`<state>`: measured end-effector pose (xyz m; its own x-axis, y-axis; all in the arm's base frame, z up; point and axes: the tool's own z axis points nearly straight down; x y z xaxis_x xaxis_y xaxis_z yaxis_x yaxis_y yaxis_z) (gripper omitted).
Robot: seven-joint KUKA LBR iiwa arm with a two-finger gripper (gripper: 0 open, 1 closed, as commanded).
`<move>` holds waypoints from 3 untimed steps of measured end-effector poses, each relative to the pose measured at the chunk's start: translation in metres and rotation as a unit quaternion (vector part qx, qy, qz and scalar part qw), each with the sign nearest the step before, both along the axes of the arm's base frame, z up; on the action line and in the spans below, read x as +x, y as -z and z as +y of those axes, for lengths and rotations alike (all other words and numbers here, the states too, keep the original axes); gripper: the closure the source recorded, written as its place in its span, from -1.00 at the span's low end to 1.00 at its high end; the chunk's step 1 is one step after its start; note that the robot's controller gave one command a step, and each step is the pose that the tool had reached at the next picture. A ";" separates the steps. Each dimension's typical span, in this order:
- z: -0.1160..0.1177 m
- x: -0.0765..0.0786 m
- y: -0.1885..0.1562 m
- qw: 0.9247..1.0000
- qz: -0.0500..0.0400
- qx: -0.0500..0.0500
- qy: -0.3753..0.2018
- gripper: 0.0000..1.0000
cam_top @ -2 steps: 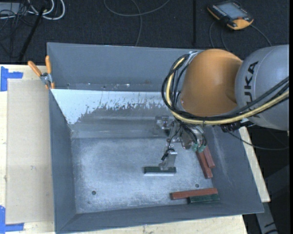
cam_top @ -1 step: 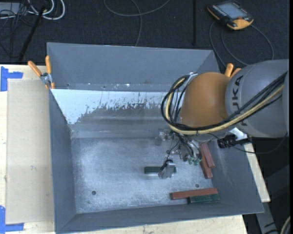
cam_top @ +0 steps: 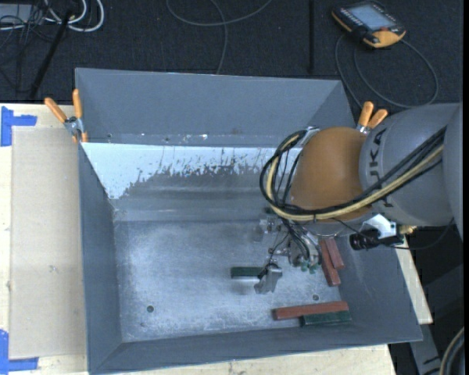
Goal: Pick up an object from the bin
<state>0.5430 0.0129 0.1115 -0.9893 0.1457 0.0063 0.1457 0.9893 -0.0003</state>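
**Gripper low over a dark bar on the bin floor**

Camera view: a dark carpeted floor strewn with cables lies behind a pale worktop, which carries the grey metal bin. The arm comes in over the bin's right rim. Its wrist is bent downward, with a rounded orange-brown cover looped by black and yellow cables. The gripper hangs down right of the middle of the bin, at or just above the floor. How far apart it stands, and whether it has hold of anything, I cannot tell.

Five loose things lie in the bin. One small dark bar lies flat and reaches left from the gripper's tip, its right end meeting the tip. There are three reddish-brown bars: two short tilted ones side by side just right of the gripper, and a long one near the front wall. One dark green bar lies touching the long one's right end.
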 end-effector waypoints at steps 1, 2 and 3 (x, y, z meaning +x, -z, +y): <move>-0.016 -0.001 -0.010 1.000 -0.003 0.000 0.030 -1.00; -0.020 -0.006 0.040 0.999 -0.003 -0.001 0.034 -1.00; -0.021 -0.005 0.050 0.998 -0.005 0.001 0.060 1.00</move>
